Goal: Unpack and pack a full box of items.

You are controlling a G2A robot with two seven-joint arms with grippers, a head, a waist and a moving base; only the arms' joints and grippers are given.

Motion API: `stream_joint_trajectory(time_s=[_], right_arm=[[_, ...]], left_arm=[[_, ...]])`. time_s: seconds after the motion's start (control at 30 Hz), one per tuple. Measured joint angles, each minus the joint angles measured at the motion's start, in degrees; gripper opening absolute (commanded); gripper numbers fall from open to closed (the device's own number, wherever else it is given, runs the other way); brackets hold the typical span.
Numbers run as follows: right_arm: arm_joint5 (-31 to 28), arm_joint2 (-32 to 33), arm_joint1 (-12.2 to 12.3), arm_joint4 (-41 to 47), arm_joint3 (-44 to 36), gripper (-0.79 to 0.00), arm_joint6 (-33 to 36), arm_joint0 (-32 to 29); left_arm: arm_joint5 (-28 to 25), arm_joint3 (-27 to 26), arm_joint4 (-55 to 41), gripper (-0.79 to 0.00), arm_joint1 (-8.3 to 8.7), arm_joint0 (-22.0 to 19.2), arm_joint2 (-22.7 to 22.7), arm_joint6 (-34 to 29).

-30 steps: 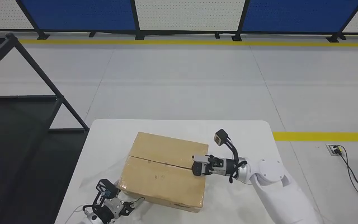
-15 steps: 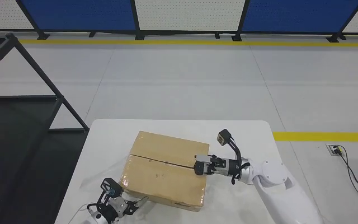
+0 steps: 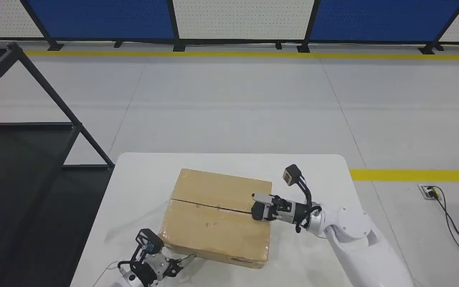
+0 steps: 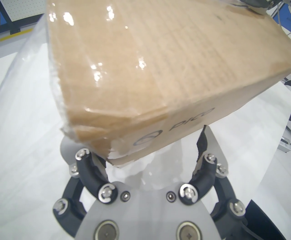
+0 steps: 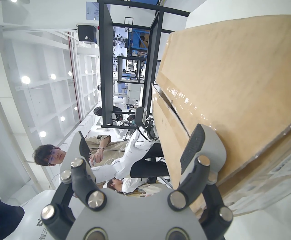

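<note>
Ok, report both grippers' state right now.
Left gripper: open, holding nothing, at a corner of the cardboard box.
Right gripper: open, holding nothing, at the box's top edge.

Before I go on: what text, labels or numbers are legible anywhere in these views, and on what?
Box side, left wrist view: a ring mark and one short word, blurred; not safe to quote.
Box side, right wrist view: a printed label, too blurred to read.
Box top, left wrist view: a tiny dark mark, too small to read.
</note>
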Motion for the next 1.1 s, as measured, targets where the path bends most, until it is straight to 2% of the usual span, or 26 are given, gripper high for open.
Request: stream_joint_trajectory(time_s=[0.27,0.53,0.67,0.87,1.0,1.1], right_arm=[[-0.5,-0.5,0.0,0.1,0.6,0.0,0.6,0.6],[-0.7,-0.9,0.0,0.5,1.3,0.0,1.1,1.5],[-0.7,-1.1,-0.1,0.5,1.6,0.0,1.2,1.9],[-0.7,-1.1,0.0,0.8,2.0,0.0,1.2,2.0],[-0.9,-1.2,0.0,1.0,2.2,0.0,1.3,2.0],[-1.0,-1.3,0.0,1.2,2.5,0.0,1.4,2.2]], left_arm=[[0.0,0.6,-3.7,0.0,0.14,1.5,-3.4,1.4],[-0.4,5.6,-11.0,0.0,0.27,1.3,-7.2,-1.6],[-3.0,7.2,-17.9,0.0,0.23,1.6,-8.8,-2.0],[-9.3,7.5,-23.0,0.0,0.78,4.9,-13.6,-0.6],[-12.3,9.1,-32.3,0.0,0.86,6.9,-16.2,-1.3],[-12.9,10.9,-45.0,0.0,0.93,6.9,-17.0,-6.6]])
